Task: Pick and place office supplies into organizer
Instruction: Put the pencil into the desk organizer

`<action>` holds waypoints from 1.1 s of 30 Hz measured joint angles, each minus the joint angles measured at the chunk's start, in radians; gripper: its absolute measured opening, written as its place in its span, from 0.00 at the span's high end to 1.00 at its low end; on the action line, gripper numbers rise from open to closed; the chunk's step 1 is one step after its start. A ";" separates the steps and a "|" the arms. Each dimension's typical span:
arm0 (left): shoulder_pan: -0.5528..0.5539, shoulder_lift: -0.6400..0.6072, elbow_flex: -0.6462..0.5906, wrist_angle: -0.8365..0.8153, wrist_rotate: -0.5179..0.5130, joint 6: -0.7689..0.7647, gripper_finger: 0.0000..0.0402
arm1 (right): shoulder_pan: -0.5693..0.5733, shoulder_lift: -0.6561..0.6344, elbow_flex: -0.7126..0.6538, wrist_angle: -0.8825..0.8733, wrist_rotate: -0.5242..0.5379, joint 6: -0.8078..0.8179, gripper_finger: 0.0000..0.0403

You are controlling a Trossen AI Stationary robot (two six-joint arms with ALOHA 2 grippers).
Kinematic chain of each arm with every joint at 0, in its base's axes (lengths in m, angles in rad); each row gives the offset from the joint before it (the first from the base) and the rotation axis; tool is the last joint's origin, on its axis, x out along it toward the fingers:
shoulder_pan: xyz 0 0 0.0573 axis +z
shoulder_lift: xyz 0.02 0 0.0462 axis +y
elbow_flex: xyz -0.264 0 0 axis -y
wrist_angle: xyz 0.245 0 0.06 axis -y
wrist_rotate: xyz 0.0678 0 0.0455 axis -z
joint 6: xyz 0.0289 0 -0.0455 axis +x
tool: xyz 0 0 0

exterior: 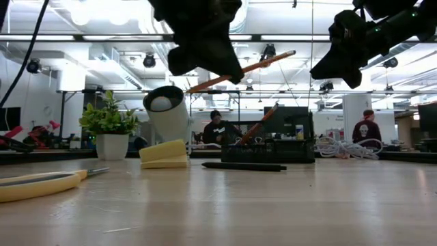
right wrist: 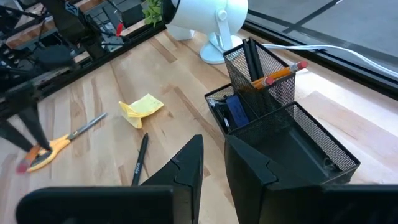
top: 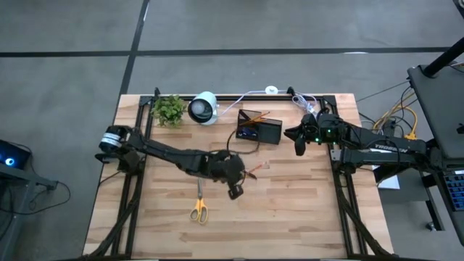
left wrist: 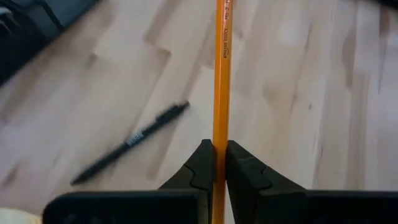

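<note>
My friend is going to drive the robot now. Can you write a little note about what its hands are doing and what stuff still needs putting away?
Left gripper: shut on an orange pencil, held up above the middle of the table.
Right gripper: holds nothing, hovering by the organizer at the back right.
Done: two pencils in organizer stand in the tall back section with dark pens; a blue piece sits in a front compartment.
Left: put the held pencil in, then the black pen, the yellow sticky-note pad and the scissors, all lying on the table.
</note>
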 joint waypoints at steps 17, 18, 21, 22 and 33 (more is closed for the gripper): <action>0.179 -0.028 0.000 0.228 -0.020 0.039 0.98 | 0.000 0.001 0.000 0.002 0.086 0.004 0.86; 0.190 -0.028 0.000 0.242 -0.020 0.051 0.98 | 0.000 0.001 0.000 0.003 0.087 0.004 0.86; 0.220 -0.028 0.000 0.296 -0.020 0.107 0.98 | 0.000 0.001 0.000 0.007 0.093 0.004 0.86; 0.229 -0.028 -0.001 0.316 -0.020 0.132 0.98 | 0.000 0.001 0.000 0.007 0.102 0.004 0.86; 0.336 -0.028 -0.002 0.390 0.005 0.355 0.98 | 0.000 0.001 0.000 0.009 0.110 0.016 0.86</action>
